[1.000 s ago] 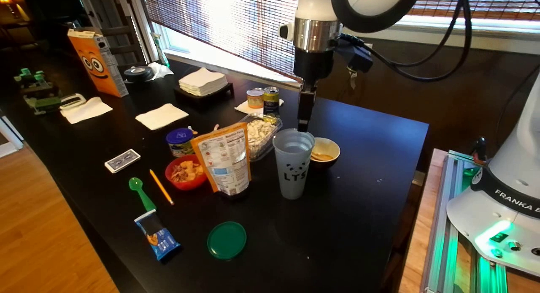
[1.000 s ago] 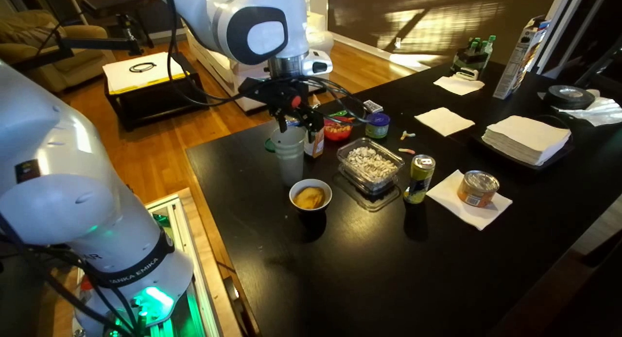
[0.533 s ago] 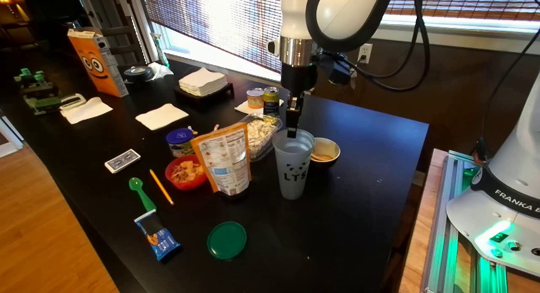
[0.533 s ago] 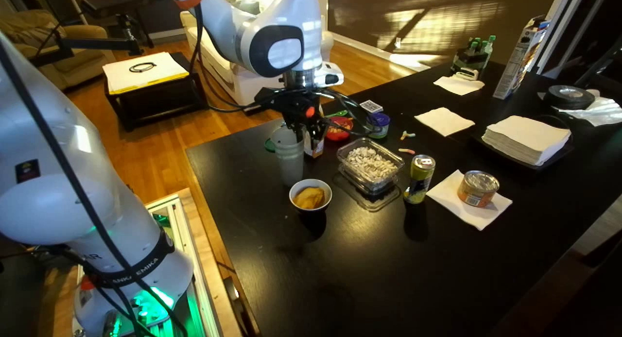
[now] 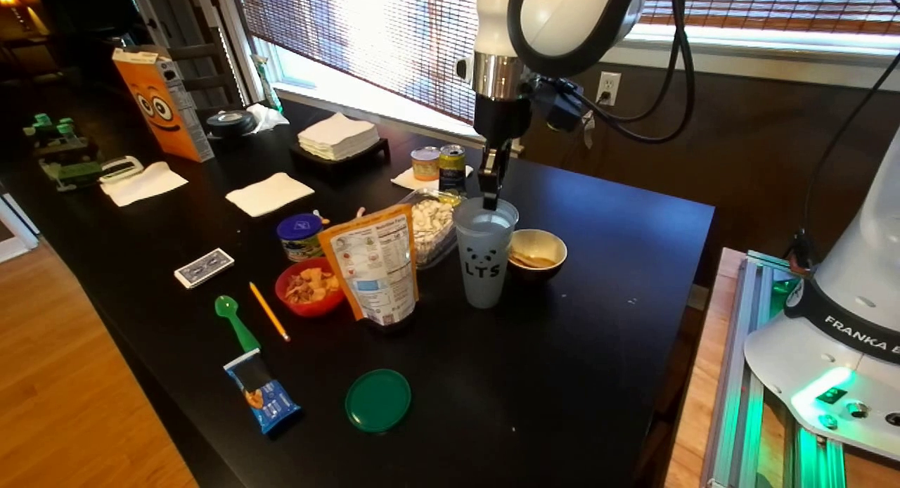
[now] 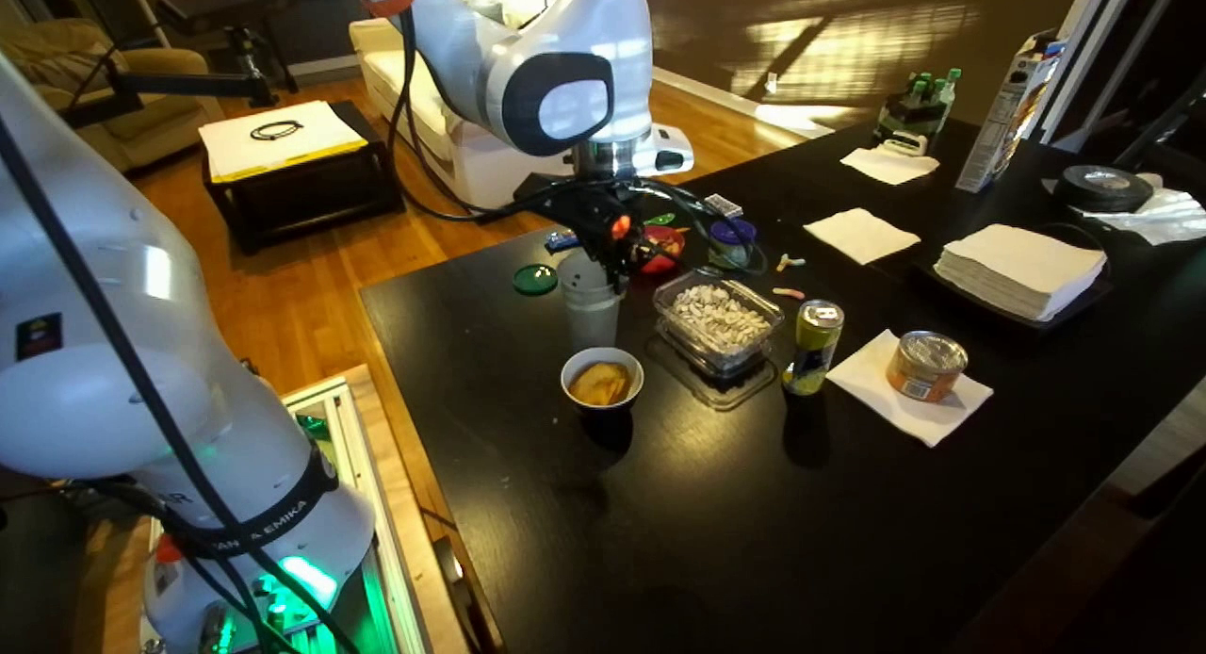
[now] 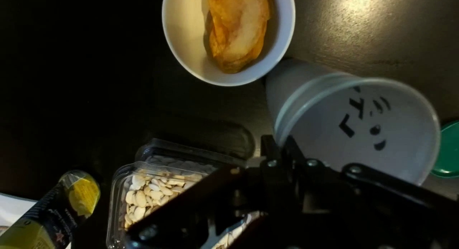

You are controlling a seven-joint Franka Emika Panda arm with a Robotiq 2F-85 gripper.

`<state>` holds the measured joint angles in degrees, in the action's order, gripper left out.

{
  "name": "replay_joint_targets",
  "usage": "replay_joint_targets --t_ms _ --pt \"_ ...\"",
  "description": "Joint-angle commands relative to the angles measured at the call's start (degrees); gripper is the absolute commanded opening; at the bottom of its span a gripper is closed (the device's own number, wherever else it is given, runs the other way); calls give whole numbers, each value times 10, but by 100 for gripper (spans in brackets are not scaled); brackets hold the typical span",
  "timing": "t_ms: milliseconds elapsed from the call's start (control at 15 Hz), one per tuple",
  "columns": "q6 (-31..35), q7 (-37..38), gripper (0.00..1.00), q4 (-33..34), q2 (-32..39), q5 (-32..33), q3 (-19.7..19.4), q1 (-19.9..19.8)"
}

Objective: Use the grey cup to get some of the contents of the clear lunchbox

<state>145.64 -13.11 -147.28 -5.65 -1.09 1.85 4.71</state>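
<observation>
Grey cup (image 5: pixel 484 256) shifted, jaws gripping (its rim)

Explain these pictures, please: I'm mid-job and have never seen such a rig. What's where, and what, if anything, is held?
You are driving one robot arm with a two-fingered gripper. Two pictures look in from outside; the close-up is taken from the wrist. On the dark table, among other things, are a clear lunchbox of pale flat pieces, a small bowl, a snack bag and a green lid. The gripper is shut on the rim of the grey cup; whether the cup's base touches the table, I can't tell.
</observation>
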Motion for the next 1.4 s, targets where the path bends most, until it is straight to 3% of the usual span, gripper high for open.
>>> replay_joint_targets --t_ms 0,600,1333 --pt "10 6 1 1 -12 3 -5 -11" --pt "41 24 1 4 -4 -13 -32 -33" --pt "68 83 1 -1 5 -34 -83 -88"
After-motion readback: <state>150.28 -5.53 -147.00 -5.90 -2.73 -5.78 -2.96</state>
